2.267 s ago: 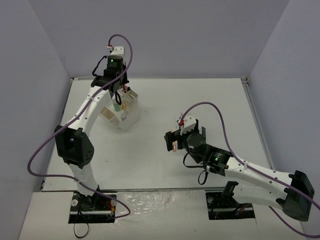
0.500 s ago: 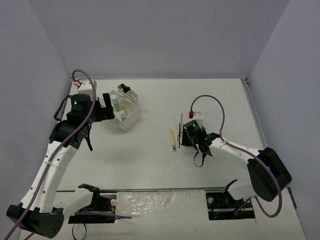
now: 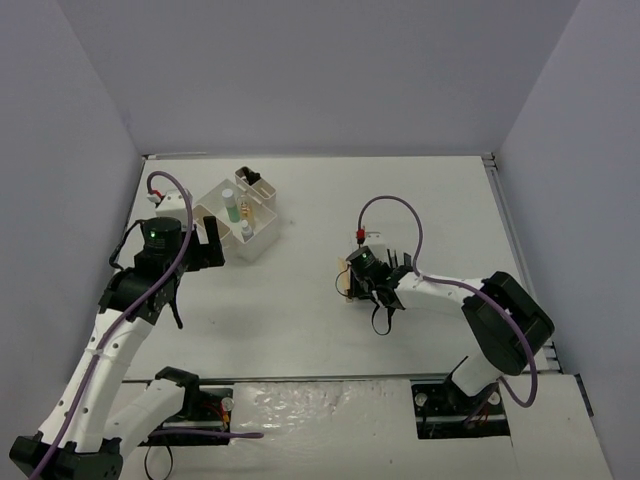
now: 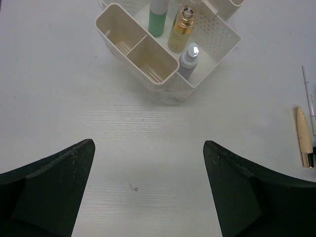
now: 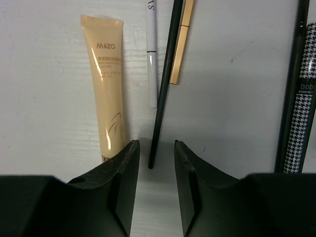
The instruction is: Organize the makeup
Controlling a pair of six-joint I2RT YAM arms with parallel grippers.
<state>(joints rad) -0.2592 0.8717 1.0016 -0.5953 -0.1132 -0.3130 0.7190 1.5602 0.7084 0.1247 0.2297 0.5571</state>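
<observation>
Lilac walls on 3 sides, white desk in the middle, so it's a pretty plain setup. The white box with its compartments sits toward the back left of the desk. 3 of the makeup bits are already standing upright inside it: a pale green bottle and a gold bottle side by side, plus a grey-lilac bottle with a shiny cap just in front of the gold one. Can't tell whether they all share 1 compartment.

The left claw is spread wide with nothing between its fingers. It points at the box from the near side, over bare desk and apart from the box.

The rest of the makeup lies loose on the desk right of center, well apart from the box, and the right claw is down over it. In the right wrist view there's a tan tube marked MAZO, a white pencil, a thin black pencil and a gold stick, all roughly parallel. Off to the side of those are a black stick and a houndstooth tube. The right claw is set narrow, with 1 finger on each side of the thin black pencil's near end. There's a gap on both sides, so it isn't pinching anything. The tan tube's near end sits just beside 1 finger.
</observation>
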